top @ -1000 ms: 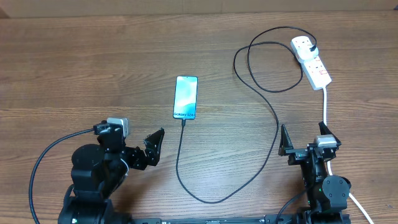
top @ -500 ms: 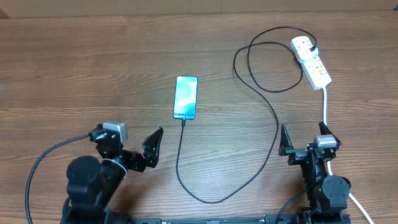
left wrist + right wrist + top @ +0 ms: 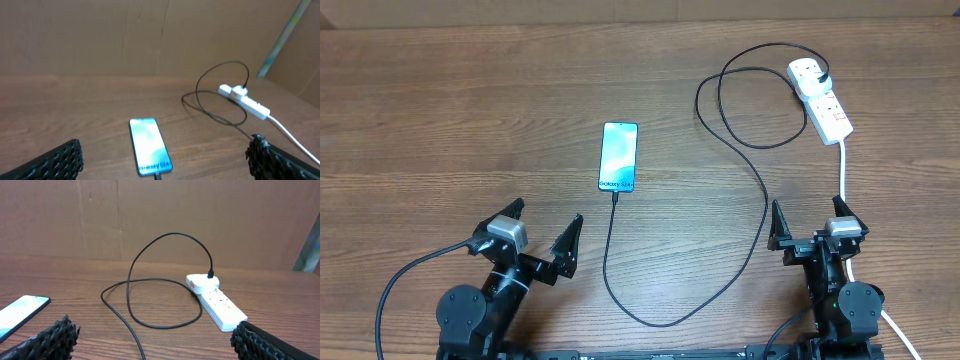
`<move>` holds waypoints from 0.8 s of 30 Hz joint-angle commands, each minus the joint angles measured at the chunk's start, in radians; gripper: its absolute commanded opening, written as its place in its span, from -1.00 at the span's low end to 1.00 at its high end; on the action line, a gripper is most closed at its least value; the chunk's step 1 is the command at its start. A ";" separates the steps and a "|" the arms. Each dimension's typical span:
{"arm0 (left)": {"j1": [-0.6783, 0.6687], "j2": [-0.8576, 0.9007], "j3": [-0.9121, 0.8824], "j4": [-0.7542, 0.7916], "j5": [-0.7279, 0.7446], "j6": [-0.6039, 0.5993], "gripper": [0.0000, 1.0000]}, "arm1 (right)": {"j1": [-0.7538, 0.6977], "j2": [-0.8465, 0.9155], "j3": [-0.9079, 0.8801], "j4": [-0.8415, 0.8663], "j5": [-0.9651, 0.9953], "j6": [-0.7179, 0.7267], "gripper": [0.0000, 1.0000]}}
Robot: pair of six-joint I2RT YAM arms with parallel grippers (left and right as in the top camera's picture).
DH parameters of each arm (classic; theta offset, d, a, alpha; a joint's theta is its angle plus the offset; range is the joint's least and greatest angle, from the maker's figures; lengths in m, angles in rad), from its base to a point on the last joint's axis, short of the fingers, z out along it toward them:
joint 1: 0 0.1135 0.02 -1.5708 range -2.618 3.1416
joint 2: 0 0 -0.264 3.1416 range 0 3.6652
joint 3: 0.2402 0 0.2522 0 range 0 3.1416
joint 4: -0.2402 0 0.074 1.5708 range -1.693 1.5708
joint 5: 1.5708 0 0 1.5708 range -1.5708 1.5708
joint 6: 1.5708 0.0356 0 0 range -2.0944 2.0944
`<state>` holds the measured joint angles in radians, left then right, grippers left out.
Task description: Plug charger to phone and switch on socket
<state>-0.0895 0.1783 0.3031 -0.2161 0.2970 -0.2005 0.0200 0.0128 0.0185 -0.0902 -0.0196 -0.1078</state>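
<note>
Both my arms are folded low at the near edge of the table (image 3: 440, 120), wrists pointing forward. My left gripper (image 3: 545, 225) and right gripper (image 3: 808, 215) are spread wide and hold nothing. The socket (image 3: 825, 100) lies far right. The phone (image 3: 619, 157) lies in the centre, screen lit. The charger (image 3: 760, 190) runs in loops from the socket to the phone's near edge.

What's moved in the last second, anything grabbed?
The left fingers, open, drew back slightly from the lit blue-screened smartphone and swung round to face it; nothing taken or released. The smartphone, the right fingers, the thin black charger cable and the white power strip stayed put.
</note>
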 commanded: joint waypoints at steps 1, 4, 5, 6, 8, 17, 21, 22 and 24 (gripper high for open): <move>0.006 -0.014 -0.032 0.042 0.007 0.021 0.99 | -0.003 -0.010 -0.010 0.006 0.000 0.006 1.00; 0.006 -0.014 -0.049 0.085 0.007 0.021 1.00 | -0.003 -0.010 -0.010 0.006 0.000 0.006 1.00; 0.006 -0.016 -0.054 0.097 0.007 0.021 0.99 | -0.003 -0.010 -0.010 0.006 0.000 0.006 1.00; 0.006 -0.018 -0.058 0.103 0.007 0.021 0.99 | -0.003 -0.010 -0.010 0.006 0.000 0.006 1.00; 0.006 -0.020 -0.062 0.105 0.006 0.021 0.99 | -0.003 -0.010 -0.010 0.006 0.000 0.006 1.00; 0.006 -0.025 -0.066 0.117 -0.031 0.021 0.99 | -0.003 -0.010 -0.010 0.006 0.000 0.006 1.00; 0.006 -0.025 -0.066 0.117 -0.039 0.021 0.99 | -0.003 -0.010 -0.010 0.006 0.000 0.006 1.00; 0.006 -0.025 -0.066 0.117 -0.039 0.021 0.99 | -0.003 -0.010 -0.010 0.006 0.000 0.006 1.00; 0.006 -0.025 -0.066 0.117 -0.042 0.020 0.99 | -0.003 -0.010 -0.010 0.006 0.000 0.006 1.00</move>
<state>-0.0895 0.1669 0.2470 -0.1043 0.2733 -0.1989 0.0200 0.0128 0.0185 -0.0902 -0.0196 -0.1074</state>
